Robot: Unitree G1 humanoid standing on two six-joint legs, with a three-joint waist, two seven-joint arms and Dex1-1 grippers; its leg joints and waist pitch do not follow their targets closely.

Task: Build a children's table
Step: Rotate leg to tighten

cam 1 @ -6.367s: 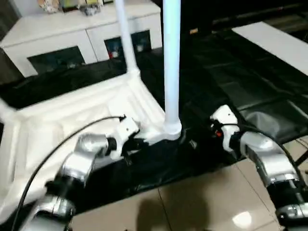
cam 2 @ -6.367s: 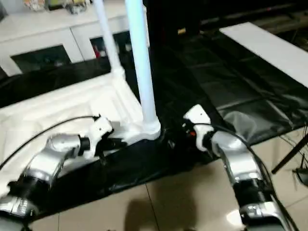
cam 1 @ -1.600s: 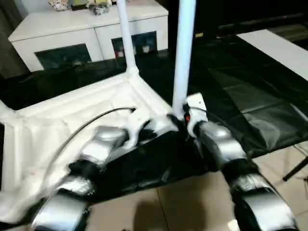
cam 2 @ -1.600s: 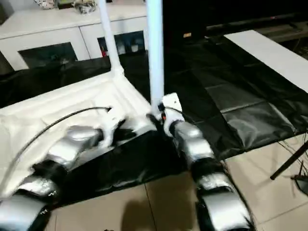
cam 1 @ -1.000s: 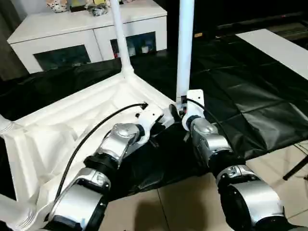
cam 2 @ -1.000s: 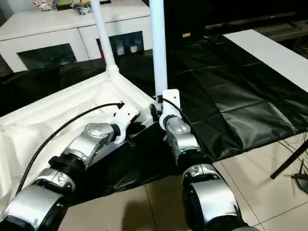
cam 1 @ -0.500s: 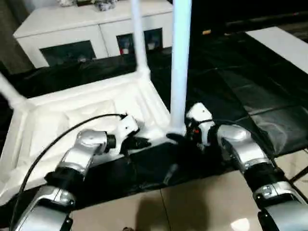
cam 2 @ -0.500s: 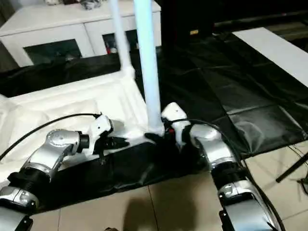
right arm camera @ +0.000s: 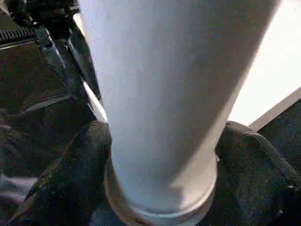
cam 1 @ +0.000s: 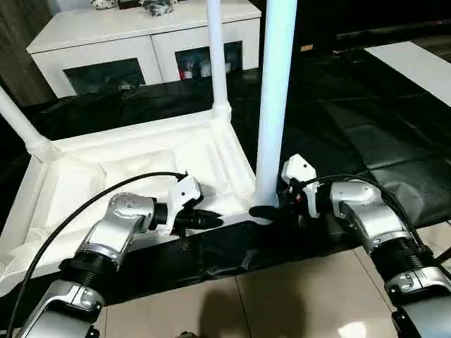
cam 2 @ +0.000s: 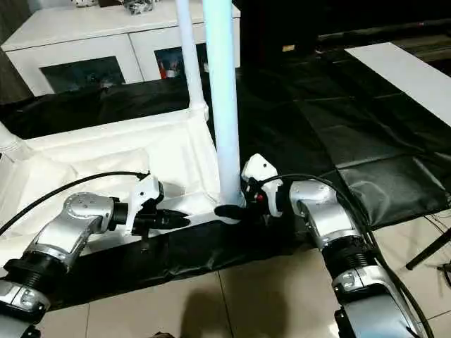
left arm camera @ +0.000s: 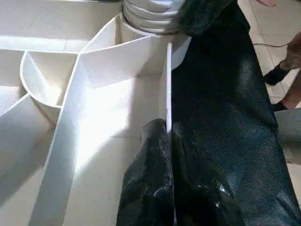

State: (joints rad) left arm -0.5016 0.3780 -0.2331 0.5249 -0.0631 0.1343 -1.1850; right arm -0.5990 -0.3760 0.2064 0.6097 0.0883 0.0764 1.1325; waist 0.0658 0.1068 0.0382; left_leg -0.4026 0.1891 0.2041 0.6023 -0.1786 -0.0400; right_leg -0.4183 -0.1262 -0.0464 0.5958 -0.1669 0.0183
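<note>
The white tabletop [cam 1: 141, 165] lies upside down on the black-covered table. White legs stand up from its corner sockets: a near one [cam 1: 276, 105], a far one [cam 1: 217, 56] and one at the left [cam 1: 21, 127]. My left gripper [cam 1: 211, 220] is shut on the tabletop's thin near rim [left arm camera: 168, 84], with both black fingers pressed against it [left arm camera: 167, 129]. My right gripper [cam 1: 264, 211] is shut around the base of the near leg [right arm camera: 164, 94], just above its socket. One finger [right arm camera: 89, 155] sits on each side of the tube.
A white cabinet with dark glass doors [cam 1: 141, 42] stands behind the black-covered work table [cam 1: 366, 120]. A white board [cam 1: 416, 63] lies at the far right. Tiled floor [cam 1: 282, 296] runs along the table's near edge, under my forearms.
My right gripper, earlier off to the right of the near leg, has come in and closed on its base. The left gripper has stayed on the rim. The camera has shifted.
</note>
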